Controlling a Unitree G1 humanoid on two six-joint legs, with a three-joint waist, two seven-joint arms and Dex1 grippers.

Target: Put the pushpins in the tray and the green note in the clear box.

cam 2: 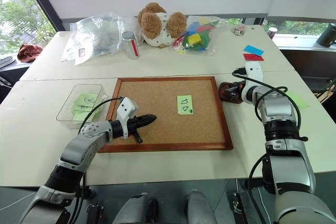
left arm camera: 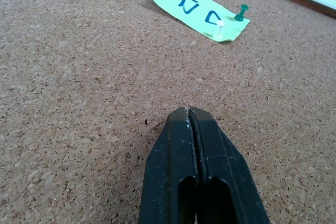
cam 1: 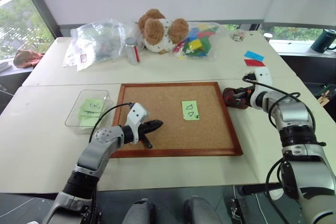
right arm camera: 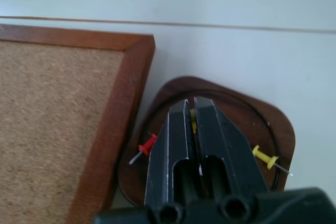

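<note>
The green note (cam 1: 190,110) with two triangle outlines lies on the cork board (cam 1: 157,103). A white pushpin (left arm camera: 220,24) and a green pushpin (left arm camera: 241,11) stand in its near corners. My left gripper (left arm camera: 189,111) is shut and empty, low over the cork to the left of the note. The dark reddish-brown tray (right arm camera: 273,124) sits just right of the board. My right gripper (right arm camera: 190,103) hovers over it, shut above a yellow pushpin. A red pushpin (right arm camera: 146,146) rests at the tray's rim and a yellow pushpin (right arm camera: 265,156) lies inside. The clear box (cam 1: 73,114) sits left of the board.
Pale green scribbled notes (cam 1: 92,109) lie in the clear box. At the table's back are a clear plastic bag (cam 1: 97,40), a jar (cam 1: 132,51), a teddy bear (cam 1: 160,30) and a bag of coloured blocks (cam 1: 197,40). Blue and red slips (cam 1: 253,59) lie at the back right.
</note>
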